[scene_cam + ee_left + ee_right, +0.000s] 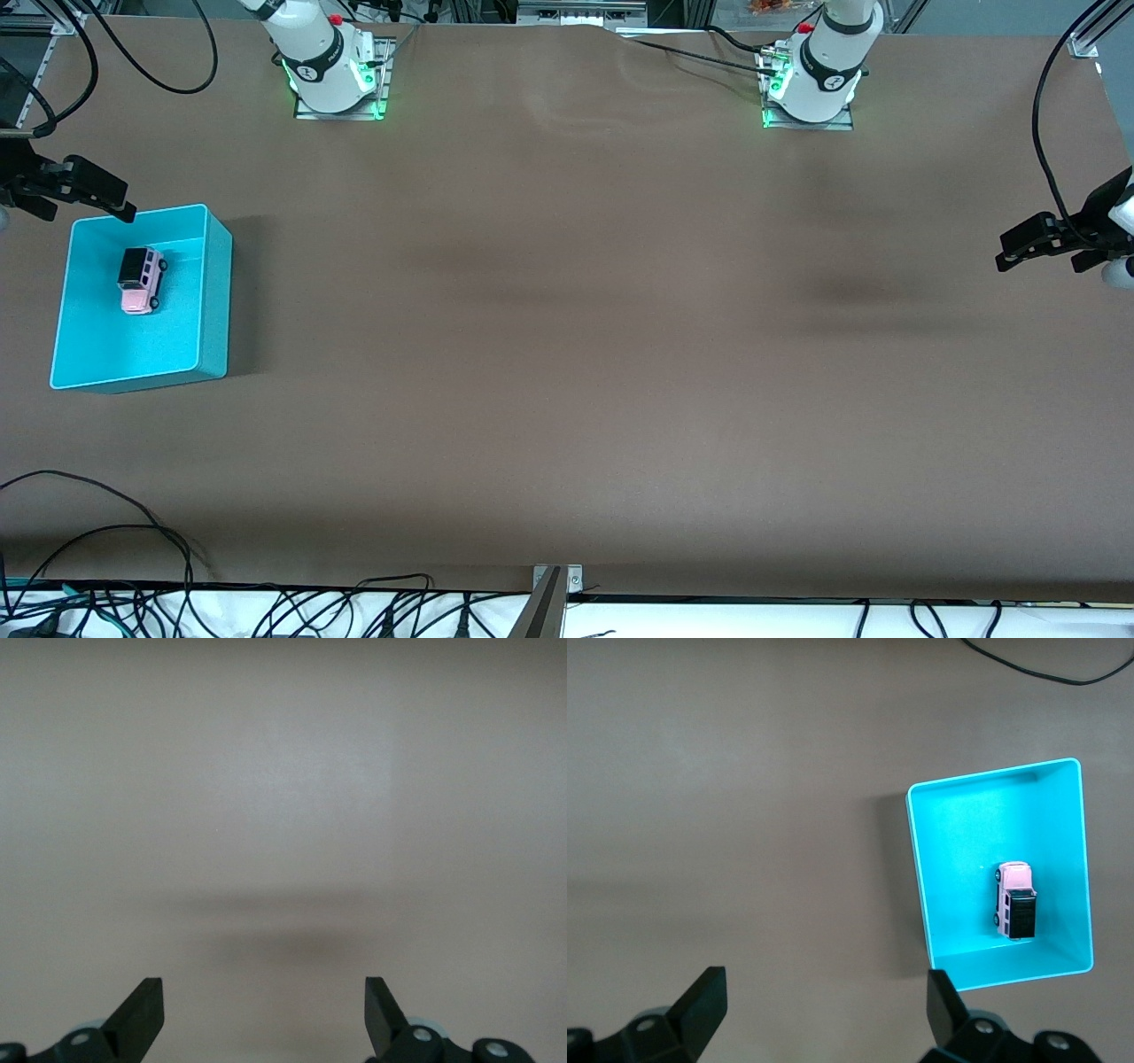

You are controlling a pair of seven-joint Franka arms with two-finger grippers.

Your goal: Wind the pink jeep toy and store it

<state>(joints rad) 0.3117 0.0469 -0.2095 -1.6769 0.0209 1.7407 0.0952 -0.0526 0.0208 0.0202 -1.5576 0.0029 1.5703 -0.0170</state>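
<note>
Brown table (567,354), pink jeep toy (140,280) in turquoise bin (215,292)

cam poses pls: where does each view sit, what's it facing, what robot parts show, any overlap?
Front: high across the table, facing both bases; shows left gripper, right gripper, turquoise bin, pink jeep toy.
Left wrist: looks down at bare table; open fingertips.
Right wrist: looks down; open fingertips.
Shared by front and right wrist: bin, jeep.

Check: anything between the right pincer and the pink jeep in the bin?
Nothing visible. The pink jeep toy sits alone on the turquoise bin floor. The right pincer is open over the bin's corner; the left pincer waits open.
</note>
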